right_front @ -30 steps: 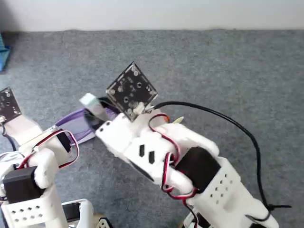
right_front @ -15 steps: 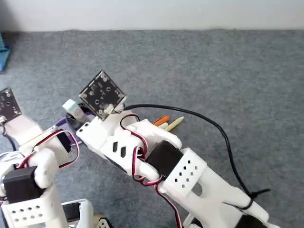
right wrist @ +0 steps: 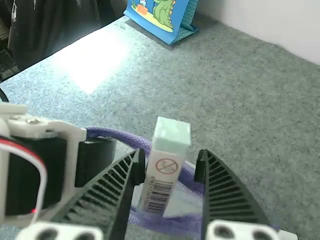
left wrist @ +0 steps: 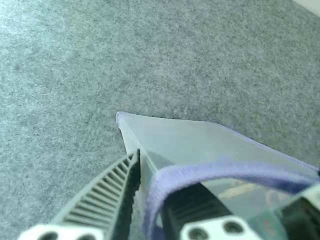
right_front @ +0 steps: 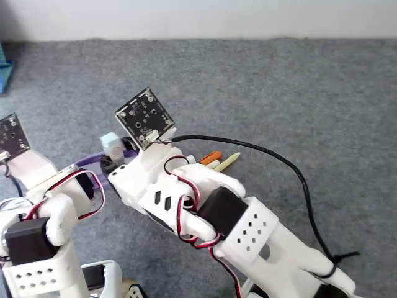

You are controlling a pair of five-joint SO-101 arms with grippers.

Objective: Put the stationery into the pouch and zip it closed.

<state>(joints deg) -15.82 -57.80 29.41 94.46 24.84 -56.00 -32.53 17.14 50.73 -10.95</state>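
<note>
**Left pincer gripping the pouch, box standing between the right pincer's spread fingers**

The left pincer (left wrist: pixel 150 185) is clenching the purple-trimmed rim of the translucent, soft plastic pouch (left wrist: pixel 200 145), with one ribbed finger outside the wall and the other inside the mouth. The rim is arching up over the inner finger, and the pouch's far corner is lying on the grey, carpet-like tabletop (right_front: pixel 279 87).

In the right wrist view, the right pincer (right wrist: pixel 171 156) is hanging over the pouch's purple edge with its fingers apart, in a released state. The small white box with a pale green top and a barcode on its side (right wrist: pixel 170 135) is standing tilted between them. It is leaning against one finger while a gap is showing on the other side. Whether its lower end is resting on the pouch cannot be told.

From the high view, the right arm (right_front: pixel 205 205) is stretching across the middle of the tabletop towards the left arm (right_front: pixel 49 211). The box (right_front: pixel 113 146) is sticking up beside the right arm's wrist camera board, just above a strip of the pouch (right_front: pixel 93 162).

An orange pen (right_front: pixel 211 156) and a pale yellow pen (right_front: pixel 228 161) are lying side by side on the tabletop, partly hidden by the right arm and outside the pouch.

A blue bag with a green cartoon dinosaur (right wrist: pixel 160 12) is sitting at the tabletop's far edge.
</note>
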